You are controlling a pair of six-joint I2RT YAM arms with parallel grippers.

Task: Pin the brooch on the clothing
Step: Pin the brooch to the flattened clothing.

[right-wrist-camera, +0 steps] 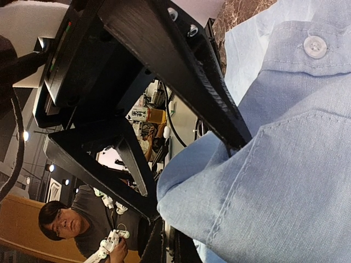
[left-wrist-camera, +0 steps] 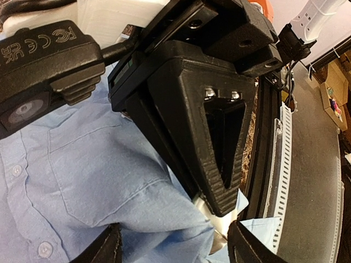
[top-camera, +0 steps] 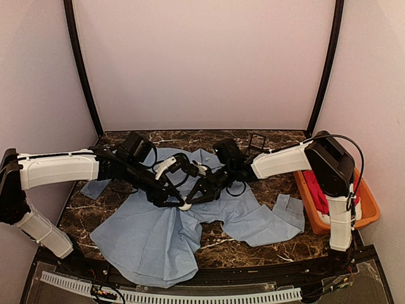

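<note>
Presently, the right claw (right-wrist-camera: pixel 167 247) is seen pressed together, its tips at the edge of a raised fold of the shirt (top-camera: pixel 158 240). Whether cloth is nipped between them cannot be told. In the left wrist view, what may be the brooch (left-wrist-camera: pixel 211 219), small, pale and glinting, is seen just under that claw's tip; whether it is gripped cannot be settled either. The left claw (left-wrist-camera: pixel 175 249) is held apart, one finger on each side of the same puffed-up fold beside the chest pocket. Cloth bulges between the fingers but is not clamped.

From above, the two claws are seen tip to tip over the middle of the shirt, which is spread on the desk (top-camera: pixel 253 250) with its collar toward the far side and one sleeve thrown out to the right. A bin (top-camera: pixel 370 212) holding a red garment (top-camera: pixel 319 190) is set well apart at the right edge and is not concerned.

The step in hand is judged to be the pinning itself, with the fold presented and the pin brought to it. For the next move the fold would need to be held raised and taut. The pin would have to be driven through the upper layer only and out again, so that it can be fastened. A shallow angle is called for, since thin cloth is likely to give way under the point.
</note>
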